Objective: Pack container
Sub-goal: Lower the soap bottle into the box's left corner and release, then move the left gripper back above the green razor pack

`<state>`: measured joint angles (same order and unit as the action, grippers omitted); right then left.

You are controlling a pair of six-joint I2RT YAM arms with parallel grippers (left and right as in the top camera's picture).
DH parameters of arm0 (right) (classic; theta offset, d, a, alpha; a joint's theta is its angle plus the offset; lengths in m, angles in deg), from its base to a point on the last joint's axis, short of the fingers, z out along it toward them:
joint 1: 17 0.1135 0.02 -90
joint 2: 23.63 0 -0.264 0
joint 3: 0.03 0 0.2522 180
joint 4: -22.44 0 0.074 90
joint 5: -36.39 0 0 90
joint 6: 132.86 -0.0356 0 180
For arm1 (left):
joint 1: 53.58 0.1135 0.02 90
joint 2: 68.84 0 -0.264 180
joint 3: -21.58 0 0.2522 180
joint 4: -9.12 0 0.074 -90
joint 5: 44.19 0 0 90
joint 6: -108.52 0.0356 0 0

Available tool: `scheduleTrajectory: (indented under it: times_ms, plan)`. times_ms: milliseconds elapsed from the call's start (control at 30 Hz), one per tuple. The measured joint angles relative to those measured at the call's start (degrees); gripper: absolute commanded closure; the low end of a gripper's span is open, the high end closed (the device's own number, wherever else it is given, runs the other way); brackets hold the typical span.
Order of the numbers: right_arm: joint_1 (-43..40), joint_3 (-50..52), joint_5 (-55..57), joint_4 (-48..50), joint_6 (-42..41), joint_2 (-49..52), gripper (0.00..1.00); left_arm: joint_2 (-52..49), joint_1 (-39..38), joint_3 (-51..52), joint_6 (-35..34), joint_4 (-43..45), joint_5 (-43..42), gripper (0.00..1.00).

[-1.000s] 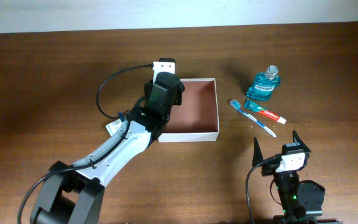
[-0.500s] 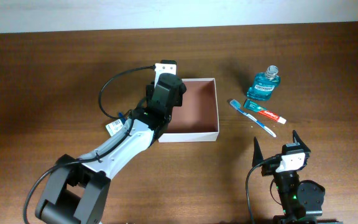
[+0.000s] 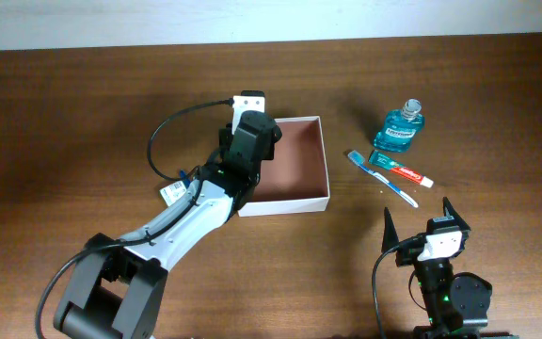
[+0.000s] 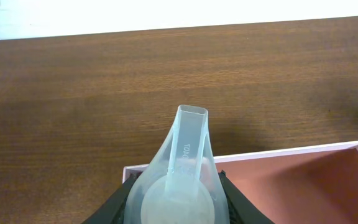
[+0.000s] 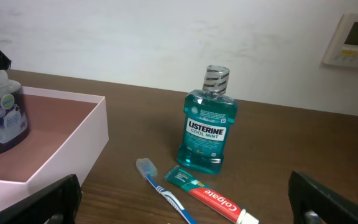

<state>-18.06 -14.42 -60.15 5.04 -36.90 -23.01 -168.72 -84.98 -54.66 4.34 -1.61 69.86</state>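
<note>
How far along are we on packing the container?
Nothing packed yet: the container shows bare floor where visible. In hand: the left gripper holds a dark blue bottle above its left wall. To go: Listerine bottle, toothbrush and Colgate toothpaste on the table; right gripper open, idle.

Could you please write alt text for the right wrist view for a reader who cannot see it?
A teal mouthwash bottle stands upright on the brown table, with a toothbrush and a toothpaste tube lying in front of it. On the picture's left is the white-walled container, with a dark blue bottle at the frame edge.
</note>
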Motion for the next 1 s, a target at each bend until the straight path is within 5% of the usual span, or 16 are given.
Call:
scheduleTrajectory:
  times_ms: [800,1000]
  plan:
    - [0.00,0.00,0.00,0.00,0.02,0.00,0.01,6.12,0.02,-0.76,4.15,0.50,1.07,0.41]
    - [0.00,0.00,0.00,0.00,0.00,0.00,0.01,12.17,0.02,-0.96,5.03,-3.67,1.07,0.46]
